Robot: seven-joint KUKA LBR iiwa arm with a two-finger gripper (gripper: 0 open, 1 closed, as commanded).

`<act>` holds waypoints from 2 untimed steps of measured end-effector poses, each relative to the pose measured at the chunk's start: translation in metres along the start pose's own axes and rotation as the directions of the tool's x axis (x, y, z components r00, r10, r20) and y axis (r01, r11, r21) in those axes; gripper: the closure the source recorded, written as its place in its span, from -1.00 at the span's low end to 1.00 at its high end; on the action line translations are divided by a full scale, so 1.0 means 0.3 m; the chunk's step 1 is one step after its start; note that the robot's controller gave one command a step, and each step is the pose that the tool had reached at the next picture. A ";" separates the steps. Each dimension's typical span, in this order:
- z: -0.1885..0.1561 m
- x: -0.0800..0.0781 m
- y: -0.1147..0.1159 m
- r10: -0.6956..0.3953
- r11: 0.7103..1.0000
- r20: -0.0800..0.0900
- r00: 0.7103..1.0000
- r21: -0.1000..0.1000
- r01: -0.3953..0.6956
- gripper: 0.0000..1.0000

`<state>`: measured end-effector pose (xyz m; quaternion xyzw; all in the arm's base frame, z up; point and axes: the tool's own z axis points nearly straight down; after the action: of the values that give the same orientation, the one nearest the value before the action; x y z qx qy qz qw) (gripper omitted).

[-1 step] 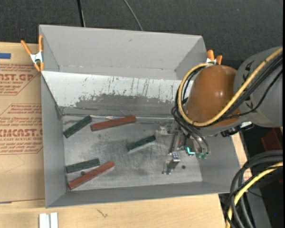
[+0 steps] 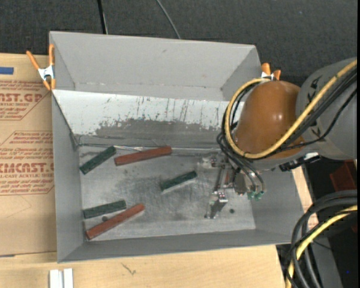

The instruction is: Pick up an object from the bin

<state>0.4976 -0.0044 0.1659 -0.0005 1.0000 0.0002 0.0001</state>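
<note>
My gripper [image 2: 214, 209] hangs low over the right part of the bin floor, fingertips pointing down near the front. Nothing shows between its fingers. The nearest loose thing is a dark green flat bar [image 2: 178, 180], lying tilted just left of the gripper and apart from it. Farther back-left lies a red-brown flat bar [image 2: 143, 155] along the foot of the back wall.
At the back left a second dark green bar [image 2: 97, 159] lies slanted. Near the front left, a third green bar [image 2: 104, 209] lies beside another red-brown bar [image 2: 114, 220]. The arm with its orange cover and cables enters from the right, above the bin's right wall.
</note>
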 end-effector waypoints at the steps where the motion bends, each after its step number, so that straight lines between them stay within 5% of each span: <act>1: 0.145 -0.119 0.010 0.089 0.996 0.006 0.996 -0.001 -0.089 -1.00; 2: 0.308 -0.220 0.112 -0.078 0.997 -0.006 0.997 0.000 0.078 1.00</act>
<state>0.5637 0.0292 0.0734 -0.0397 0.9992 0.0000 -0.0027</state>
